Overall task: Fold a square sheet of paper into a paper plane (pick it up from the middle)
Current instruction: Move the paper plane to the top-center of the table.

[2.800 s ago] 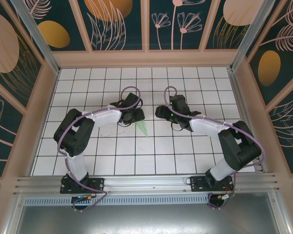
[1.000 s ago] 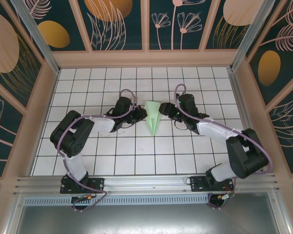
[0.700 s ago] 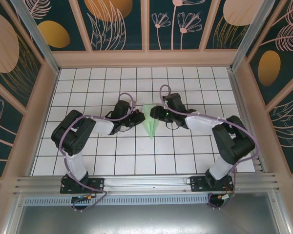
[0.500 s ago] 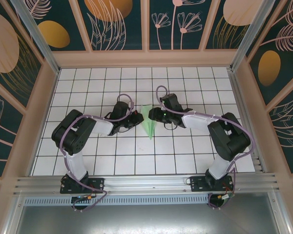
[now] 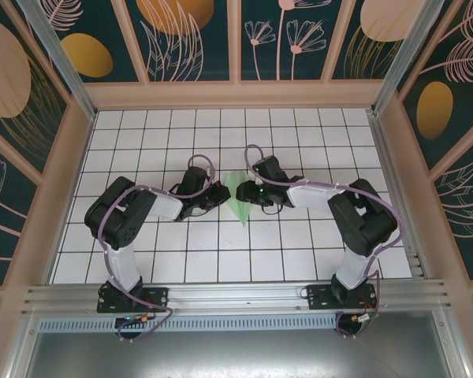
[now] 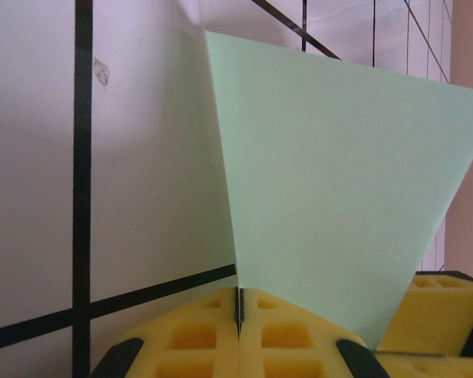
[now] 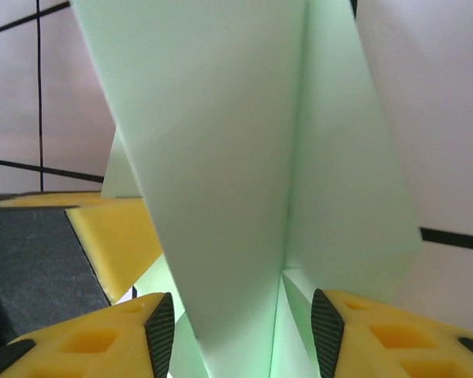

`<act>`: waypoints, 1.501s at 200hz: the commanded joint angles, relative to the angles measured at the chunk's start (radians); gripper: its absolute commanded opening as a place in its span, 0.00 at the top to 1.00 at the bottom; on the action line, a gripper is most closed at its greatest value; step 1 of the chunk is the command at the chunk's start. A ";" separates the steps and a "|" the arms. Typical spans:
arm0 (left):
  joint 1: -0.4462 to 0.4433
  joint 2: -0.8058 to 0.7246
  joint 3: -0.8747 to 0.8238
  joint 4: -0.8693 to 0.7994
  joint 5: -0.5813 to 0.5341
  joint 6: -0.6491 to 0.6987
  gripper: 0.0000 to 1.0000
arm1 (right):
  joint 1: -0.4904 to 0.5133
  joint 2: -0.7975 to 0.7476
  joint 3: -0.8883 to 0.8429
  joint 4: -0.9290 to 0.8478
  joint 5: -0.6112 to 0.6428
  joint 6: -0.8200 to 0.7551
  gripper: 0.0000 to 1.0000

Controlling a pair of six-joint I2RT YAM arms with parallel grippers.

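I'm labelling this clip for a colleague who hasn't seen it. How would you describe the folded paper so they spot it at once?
On the white grid-tiled table, look at the middle, where the left robot arm and right robot arm meet. Between them is a slim, pointed dart of pale mint-green folded paper, the only green thing against the white tiles.

White grid-tiled table; floral dark-teal wall panels around.
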 commanded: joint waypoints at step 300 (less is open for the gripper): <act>0.019 -0.031 0.029 -0.025 0.031 0.016 0.83 | 0.144 0.079 0.136 -0.230 0.258 0.048 0.60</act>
